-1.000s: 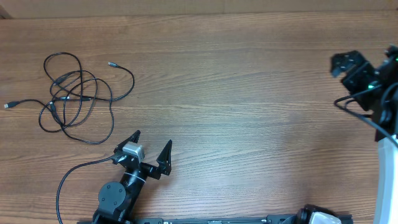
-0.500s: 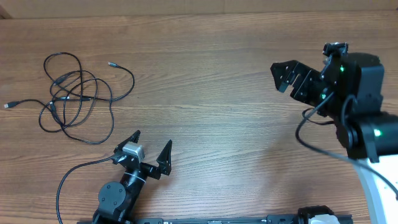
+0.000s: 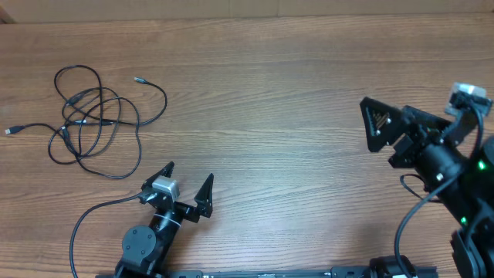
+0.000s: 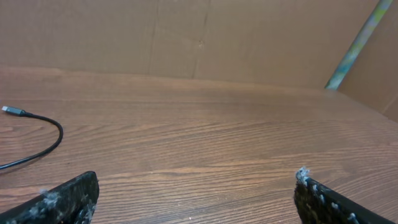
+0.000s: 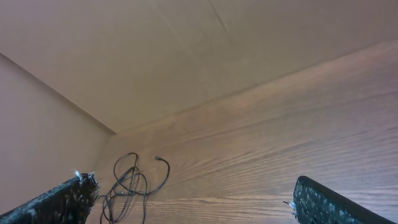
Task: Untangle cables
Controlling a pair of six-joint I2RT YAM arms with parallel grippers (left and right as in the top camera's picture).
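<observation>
The overhead view looks straight down on the wooden counter from well above, taking in nearly its full width, with the left arm at the lower edge and the right arm at the right side. The left wrist view sits low, close over the counter, facing level across it toward the cardboard wall, with the left jaws filling its lower corners and one cable end at its left. The right wrist view is held higher and tilted, looking past the right jaws toward the far corner. It shares the cables with the overhead view, small and distant
</observation>
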